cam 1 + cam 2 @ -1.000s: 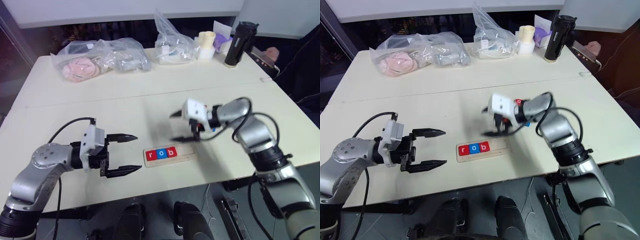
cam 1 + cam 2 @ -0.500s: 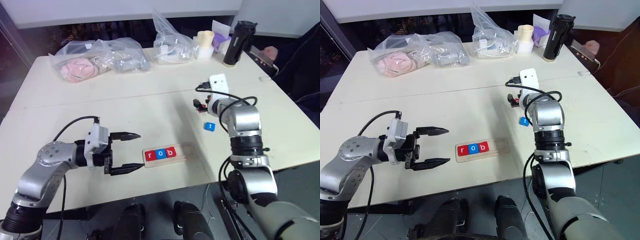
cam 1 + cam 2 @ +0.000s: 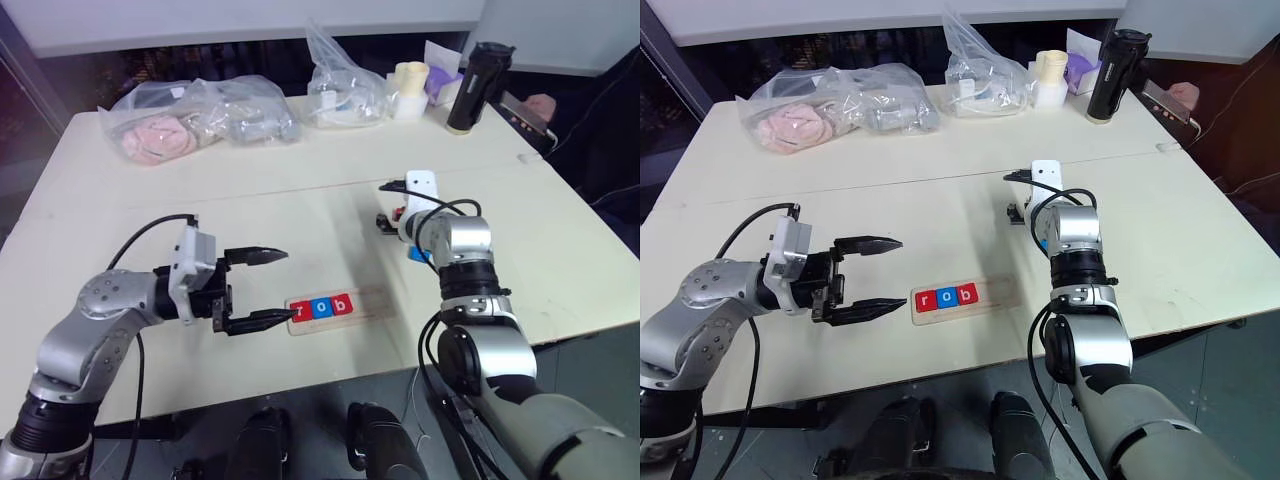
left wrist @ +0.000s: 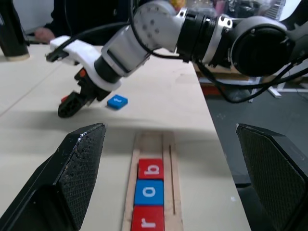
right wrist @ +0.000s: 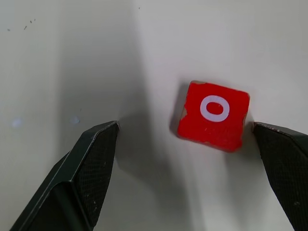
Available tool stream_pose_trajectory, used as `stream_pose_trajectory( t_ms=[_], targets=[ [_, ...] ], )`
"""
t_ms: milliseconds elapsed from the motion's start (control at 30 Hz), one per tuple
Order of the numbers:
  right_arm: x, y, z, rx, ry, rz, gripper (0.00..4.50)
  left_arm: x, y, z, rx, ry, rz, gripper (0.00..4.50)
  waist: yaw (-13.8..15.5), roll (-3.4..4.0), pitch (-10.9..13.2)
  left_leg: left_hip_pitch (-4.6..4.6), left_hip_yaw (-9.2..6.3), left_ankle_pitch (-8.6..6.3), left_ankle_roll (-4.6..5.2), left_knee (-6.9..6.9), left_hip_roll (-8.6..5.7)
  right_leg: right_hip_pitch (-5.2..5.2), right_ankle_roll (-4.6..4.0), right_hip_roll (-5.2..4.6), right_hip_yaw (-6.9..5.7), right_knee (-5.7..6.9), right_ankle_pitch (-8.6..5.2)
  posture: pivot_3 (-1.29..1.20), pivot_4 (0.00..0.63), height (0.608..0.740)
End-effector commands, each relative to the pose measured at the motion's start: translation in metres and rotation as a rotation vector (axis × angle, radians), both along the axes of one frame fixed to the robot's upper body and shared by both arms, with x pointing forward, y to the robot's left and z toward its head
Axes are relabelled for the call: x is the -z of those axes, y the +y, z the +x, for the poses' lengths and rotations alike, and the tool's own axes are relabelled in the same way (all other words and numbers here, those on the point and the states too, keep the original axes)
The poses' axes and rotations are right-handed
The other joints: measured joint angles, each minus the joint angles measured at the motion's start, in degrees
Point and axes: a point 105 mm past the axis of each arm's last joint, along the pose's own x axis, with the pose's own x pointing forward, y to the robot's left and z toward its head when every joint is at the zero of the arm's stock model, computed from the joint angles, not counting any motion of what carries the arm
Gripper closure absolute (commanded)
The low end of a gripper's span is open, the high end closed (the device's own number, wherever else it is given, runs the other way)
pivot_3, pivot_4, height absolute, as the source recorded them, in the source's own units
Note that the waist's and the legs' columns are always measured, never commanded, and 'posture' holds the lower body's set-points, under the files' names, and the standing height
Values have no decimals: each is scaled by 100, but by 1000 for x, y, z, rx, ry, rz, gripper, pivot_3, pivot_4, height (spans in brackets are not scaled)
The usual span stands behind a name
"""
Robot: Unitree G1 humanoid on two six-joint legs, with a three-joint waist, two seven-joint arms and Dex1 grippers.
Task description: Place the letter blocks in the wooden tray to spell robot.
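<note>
The pale table (image 3: 300, 170) carries everything. Along its far edge lie a clear bag of pink and grey things (image 3: 195, 120) toward the left corner, a second clear bag (image 3: 345, 85) near the middle, a cream cup (image 3: 408, 77), a purple packet (image 3: 443, 80) and a black bottle (image 3: 476, 85) toward the right corner.

Near the front edge, about midway along it, lies the wooden tray (image 3: 340, 307), its long side running with that edge. Three letter blocks sit in its groove, touching one another, from its left end: a red r (image 3: 300, 308), a blue o (image 3: 320, 306) and a red b (image 3: 342, 303). The right part of the groove is bare wood.

The left pincer (image 3: 262, 288) hangs level just left of the tray, pointing toward it, fingers spread wide with nothing between them; the lower fingertip is just beside the tray's left end.

The right pincer (image 5: 185, 159) is farther back and to the right of the tray, tipped downward at the table, fingers wide apart and holding nothing. In the right wrist view a red o block (image 5: 213, 115) lies flat on the table between the two fingers, close to one and well apart from the other, touching neither. A blue t block (image 4: 117, 101) lies on the table just beside that pincer, on the tray's side of it.
</note>
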Motion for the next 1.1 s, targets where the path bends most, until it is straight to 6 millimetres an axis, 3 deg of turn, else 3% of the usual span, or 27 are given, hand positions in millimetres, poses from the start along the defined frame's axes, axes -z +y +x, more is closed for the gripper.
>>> stream_pose_trajectory(
  t_ms=[33,100,200,367,533,600,733,833,967,1100],
  targets=[
    [-3,-2,4,9,-14,7,19,-11,1,-4,2,-40,-15,0,-1,0,0,0,0,0,0,0,0,0,0,0,0,0,0,0,150,740],
    [-1,-3,5,15,-9,10,19,-11,2,-4,0,-38,-15,0,-1,-1,-1,3,0,0,0,1,0,3,0,0,0,0,0,0,150,740],
    [0,-2,5,18,-8,13,893,-10,4,-3,-12,-40,-10,0,0,-1,-1,5,-1,0,0,1,0,5,-1,0,0,0,0,0,150,740],
    [-1,0,6,17,-10,19,3363,-7,13,1,-51,-51,10,0,-2,-1,-1,5,-2,0,0,1,1,5,-1,0,0,0,-1,0,150,740],
    [-8,-8,1,13,-36,-22,3352,-4,12,-1,-52,-47,10,0,12,0,0,3,-3,0,0,0,2,2,-1,1,0,-1,-1,0,150,740],
    [-22,-13,-7,-17,-69,-47,3352,-3,12,-2,-50,-46,12,0,33,1,0,1,-4,0,0,0,2,2,-1,0,-1,-4,-2,0,150,740],
    [-48,-22,-39,-75,-86,-46,3352,-1,17,0,-62,-47,23,0,46,6,4,-10,-5,-1,0,-1,0,-4,0,-4,0,-12,-2,0,150,740],
    [-57,-32,-78,-124,-51,-41,3352,1,25,6,-95,-68,47,0,45,5,3,-11,-6,-1,0,-3,2,-6,0,-5,-2,-14,-3,0,150,740],
    [-49,-43,-109,-147,-41,-45,3352,3,25,8,-100,-72,45,0,38,3,2,-8,-14,-2,-1,-5,6,-5,-1,-1,-10,-13,-4,0,150,740],
    [-21,-44,-139,-191,9,-43,3352,4,21,9,-91,-70,31,0,38,5,3,-10,-11,-3,-3,-5,7,-6,-1,-5,-9,-20,-4,0,150,740]
  ],
)
